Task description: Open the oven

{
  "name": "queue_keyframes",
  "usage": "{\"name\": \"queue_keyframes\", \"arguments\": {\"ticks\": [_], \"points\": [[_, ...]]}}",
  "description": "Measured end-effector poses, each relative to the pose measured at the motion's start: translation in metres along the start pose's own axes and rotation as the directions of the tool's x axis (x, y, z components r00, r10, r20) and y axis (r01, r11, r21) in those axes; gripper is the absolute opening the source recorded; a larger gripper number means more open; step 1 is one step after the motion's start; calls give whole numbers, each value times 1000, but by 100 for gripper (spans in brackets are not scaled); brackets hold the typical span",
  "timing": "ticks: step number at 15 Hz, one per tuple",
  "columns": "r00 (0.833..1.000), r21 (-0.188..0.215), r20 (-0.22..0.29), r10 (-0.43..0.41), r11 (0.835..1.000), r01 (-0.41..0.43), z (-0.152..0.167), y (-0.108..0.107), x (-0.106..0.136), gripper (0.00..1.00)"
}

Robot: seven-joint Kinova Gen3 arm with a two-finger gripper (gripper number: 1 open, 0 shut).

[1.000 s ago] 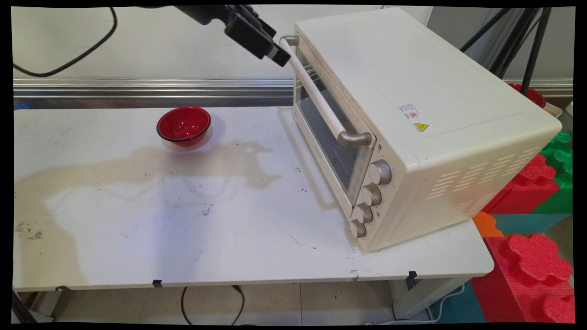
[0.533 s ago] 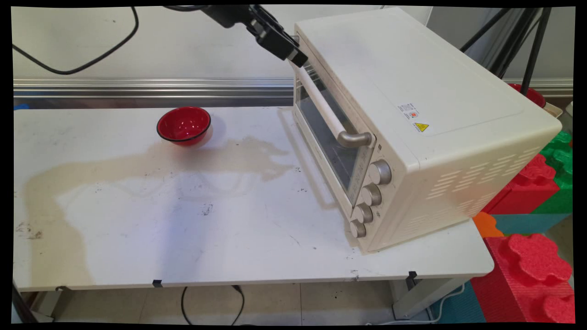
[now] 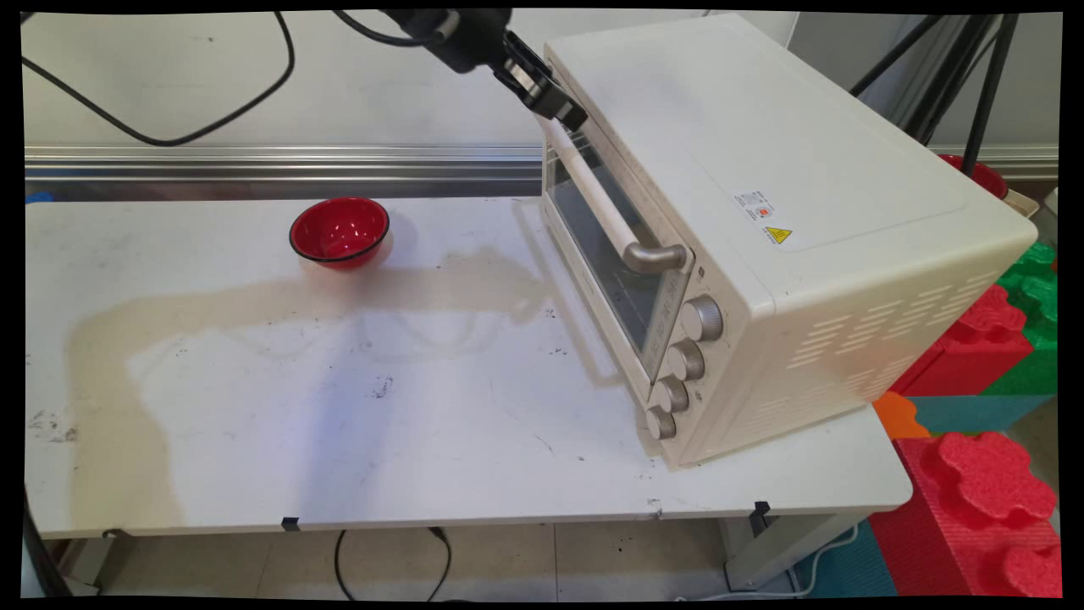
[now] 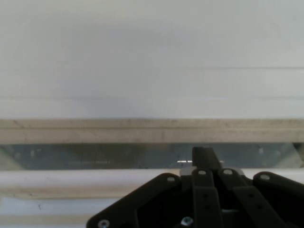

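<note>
A cream toaster oven (image 3: 762, 169) stands on the right half of the white table (image 3: 339, 440), its glass door closed. My black gripper (image 3: 569, 114) is at the door's top far corner, against the far end of the white handle bar (image 3: 605, 207). Its fingers are shut with nothing between them. In the hand view the joined fingertips (image 4: 203, 154) lie over the door glass (image 4: 95, 156), just above the handle bar (image 4: 71, 183) and below the oven's top face (image 4: 152, 57). A red bowl (image 3: 340, 230) sits on the table to the left, well apart from the gripper.
Several knobs (image 3: 703, 319) line the oven's near front corner. Red and green foam blocks (image 3: 982, 474) are stacked beside the table at right. Black tripod legs (image 3: 982, 85) and a second red bowl (image 3: 982, 174) stand behind the oven. A black cable (image 3: 169, 127) hangs at upper left.
The gripper has moved right and slightly down, from just left of the handle's far end to the oven door's top corner. The bowl and oven have not moved.
</note>
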Motion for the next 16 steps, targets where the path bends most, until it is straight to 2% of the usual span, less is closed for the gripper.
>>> {"name": "queue_keyframes", "arguments": {"ticks": [10, 16], "points": [[1000, 14, 14, 26, 1000, -26, 50, 1, -2, 0], [999, 23, 32, 44, 999, -45, 64, 2, -10, 0]]}}
